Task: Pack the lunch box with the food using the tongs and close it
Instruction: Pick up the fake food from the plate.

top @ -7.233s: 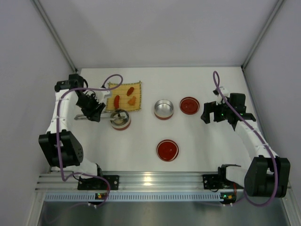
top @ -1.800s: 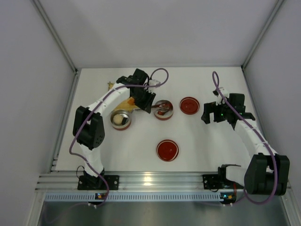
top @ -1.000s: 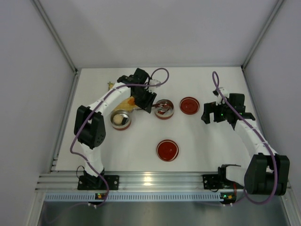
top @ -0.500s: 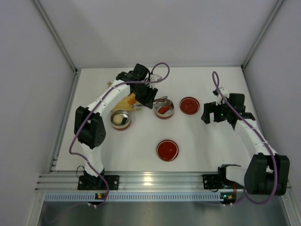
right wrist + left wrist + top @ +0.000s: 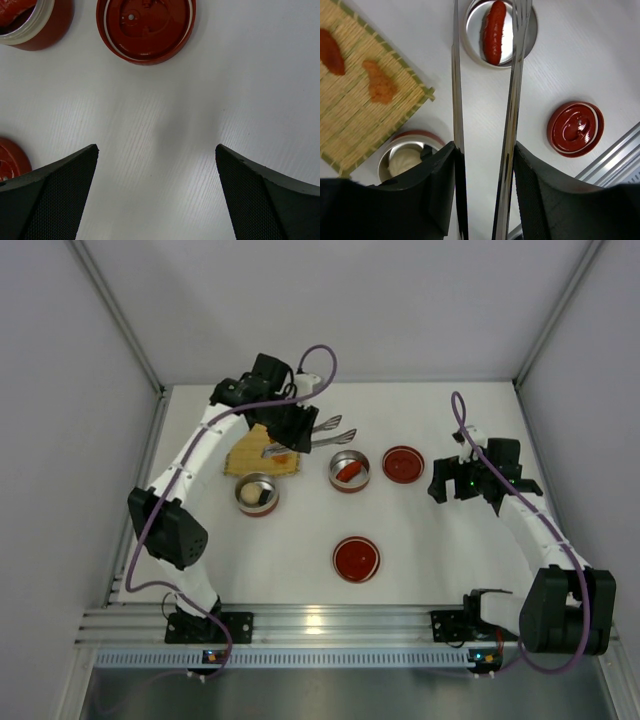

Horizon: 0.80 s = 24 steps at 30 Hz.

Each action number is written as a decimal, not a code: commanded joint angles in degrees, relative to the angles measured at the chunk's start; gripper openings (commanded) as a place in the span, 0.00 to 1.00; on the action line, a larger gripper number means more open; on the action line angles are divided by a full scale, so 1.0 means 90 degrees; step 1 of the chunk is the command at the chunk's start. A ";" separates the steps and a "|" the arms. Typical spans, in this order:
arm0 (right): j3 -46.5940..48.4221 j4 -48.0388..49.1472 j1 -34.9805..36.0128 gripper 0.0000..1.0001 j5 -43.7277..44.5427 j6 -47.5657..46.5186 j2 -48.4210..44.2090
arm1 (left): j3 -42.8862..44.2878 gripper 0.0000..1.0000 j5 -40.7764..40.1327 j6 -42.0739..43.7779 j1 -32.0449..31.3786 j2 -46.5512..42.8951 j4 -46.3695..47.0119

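My left gripper [image 5: 485, 167] is shut on the tongs [image 5: 516, 75], whose two silvery arms stand apart and point out over the table. In the top view the tongs [image 5: 330, 424] hang behind the middle lunch box bowl [image 5: 362, 462], apart from it. A red food piece [image 5: 495, 30] lies in that bowl [image 5: 532, 35]. A whitish ball [image 5: 404, 161] sits in the second bowl [image 5: 244, 483]. Red [image 5: 331, 44] and orange [image 5: 380, 86] pieces lie on the yellow mat [image 5: 355, 120]. My right gripper [image 5: 157, 165] hovers open over bare table, nothing between its fingers.
Two red lids lie on the table, one [image 5: 403, 464] right of the middle bowl and one [image 5: 356, 558] nearer the front. The right wrist view shows a lid [image 5: 145, 25] just ahead of the fingers. Grey walls enclose three sides.
The left arm drew the tongs up and back from the middle bowl, leaving the red piece inside it. The tong arms spread apart. The right arm stayed still.
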 commanded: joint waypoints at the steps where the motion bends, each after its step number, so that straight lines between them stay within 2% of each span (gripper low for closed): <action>1: 0.0371 -0.0078 0.0034 0.99 -0.0112 -0.0110 0.0005 | -0.0171 0.52 0.0223 0.0308 0.0658 -0.0677 -0.0539; 5: 0.0381 -0.0078 0.0034 0.99 -0.0141 -0.0100 0.0024 | -0.0279 0.54 0.0429 0.0973 0.1895 -0.0804 -0.1046; 8: 0.0362 -0.0078 0.0034 0.99 -0.0141 -0.0081 0.0024 | -0.0366 0.55 0.0312 0.1228 0.2434 -0.0736 -0.1252; 15: 0.0391 -0.0058 0.0034 0.99 -0.0112 -0.0042 0.0122 | -0.1538 0.56 -0.0030 0.0722 0.2593 -0.0873 -0.0853; 24: 0.0381 -0.0078 0.0034 0.99 -0.0112 -0.0032 0.0092 | -0.1451 0.59 -0.0059 0.0320 0.2632 -0.0551 -0.0472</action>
